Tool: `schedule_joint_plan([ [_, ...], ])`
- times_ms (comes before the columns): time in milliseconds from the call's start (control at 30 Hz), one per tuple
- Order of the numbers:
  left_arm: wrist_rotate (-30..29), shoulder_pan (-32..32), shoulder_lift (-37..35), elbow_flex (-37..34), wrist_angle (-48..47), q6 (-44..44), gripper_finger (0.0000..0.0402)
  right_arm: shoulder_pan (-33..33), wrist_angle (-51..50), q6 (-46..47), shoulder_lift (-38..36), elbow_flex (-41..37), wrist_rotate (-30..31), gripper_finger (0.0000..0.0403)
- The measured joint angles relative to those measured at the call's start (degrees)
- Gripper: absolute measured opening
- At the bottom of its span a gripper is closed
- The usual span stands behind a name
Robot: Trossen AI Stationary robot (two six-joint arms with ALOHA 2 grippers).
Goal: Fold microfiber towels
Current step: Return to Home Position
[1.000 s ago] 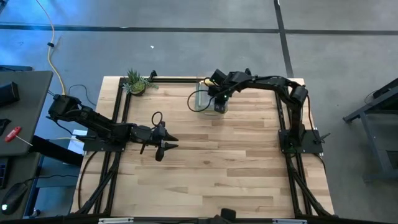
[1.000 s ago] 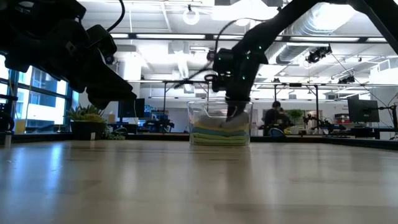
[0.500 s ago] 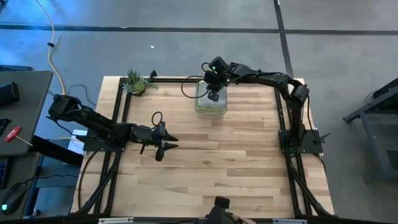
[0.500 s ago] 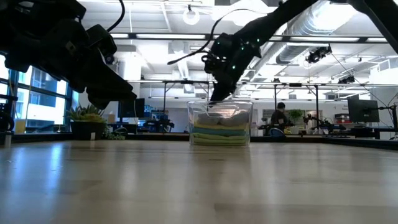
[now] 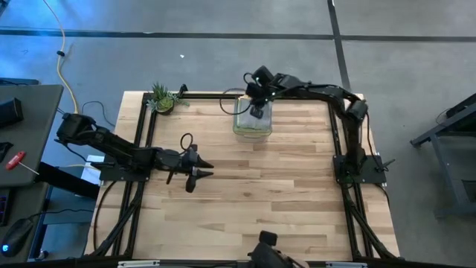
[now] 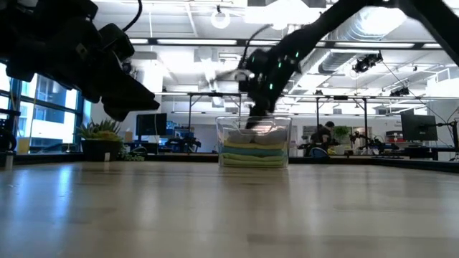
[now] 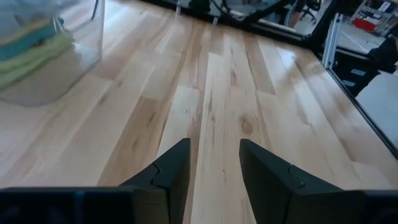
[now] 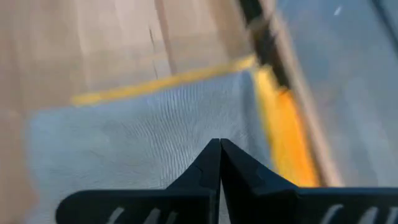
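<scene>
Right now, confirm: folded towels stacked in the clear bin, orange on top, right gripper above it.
Wrong on colour: the top towel is grey, not orange, as the right wrist view shows. It lies in the clear bin, right gripper above.

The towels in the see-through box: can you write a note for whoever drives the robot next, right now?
Left gripper: open, empty, above the light wooden table, left of centre.
Right gripper: shut, nothing seen in it, just over the clear plastic bin at the table's far edge.
Done: folded towels stacked in the bin, grey microfiber towel on top, yellow towel, teal blue towel and lime green towel showing beneath.
Left: probably only bringing the right gripper back home.
</scene>
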Motion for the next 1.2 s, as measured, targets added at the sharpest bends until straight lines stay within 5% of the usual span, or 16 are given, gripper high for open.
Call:
schedule_joint_plan([
  [267, -0.9, 0.0, -7.1, -0.3, -0.5, 4.1, 0.0066, 0.0, 3.0, 1.8, -11.5, -3.0, -1.1, 0.0],
  [433, -1.2, 0.0, -14.5, -3.5, -0.1, 5.2, 0.0011, 0.4, 23.2, 5.2, -19.5, -20.0, -5.5, 0.0],
  [667, -1.2, 0.1, -26.9, -8.8, -0.4, 5.6, 0.0002, 4.2, 48.3, 9.9, -33.1, -43.5, -6.3, 0.0],
  [1000, -0.3, 4.5, -40.2, -10.5, -11.7, 6.1, 0.0, 15.8, 60.0, 15.0, -59.9, -68.7, 4.2, 0.0],
  [1200, 6.7, 10.2, -47.2, -10.5, -15.8, 6.0, 0.0, 20.9, 59.8, 15.8, -77.3, -80.2, 13.0, 0.0],
])
